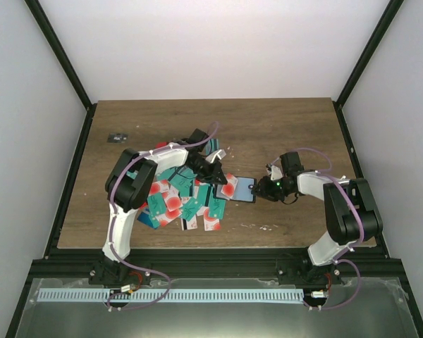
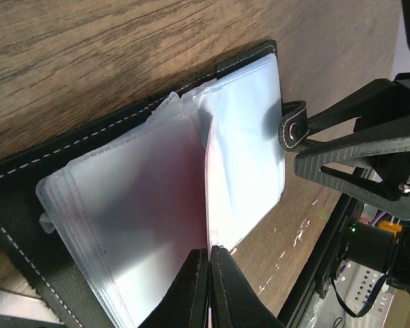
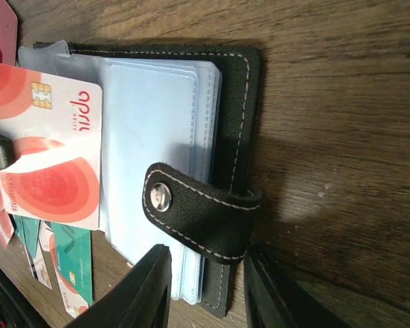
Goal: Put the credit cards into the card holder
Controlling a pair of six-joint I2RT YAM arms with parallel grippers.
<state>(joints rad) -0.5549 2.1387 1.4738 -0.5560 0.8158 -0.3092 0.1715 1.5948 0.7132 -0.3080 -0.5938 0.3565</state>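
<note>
On a wood-grain table (image 1: 282,134), the black card holder (image 3: 242,102) lies open between two grippers, just right of the heaped credit cards (image 1: 176,201).
Its white-stitched, suede-like cover carries clear plastic sleeves (image 2: 143,205). The left gripper (image 2: 209,287), pinched shut, holds a white card (image 3: 55,137) with red circles at the sleeves. The right gripper (image 3: 208,263) stands part open at the card holder's snap tab (image 3: 191,208). The card's lettering is readable.
</note>
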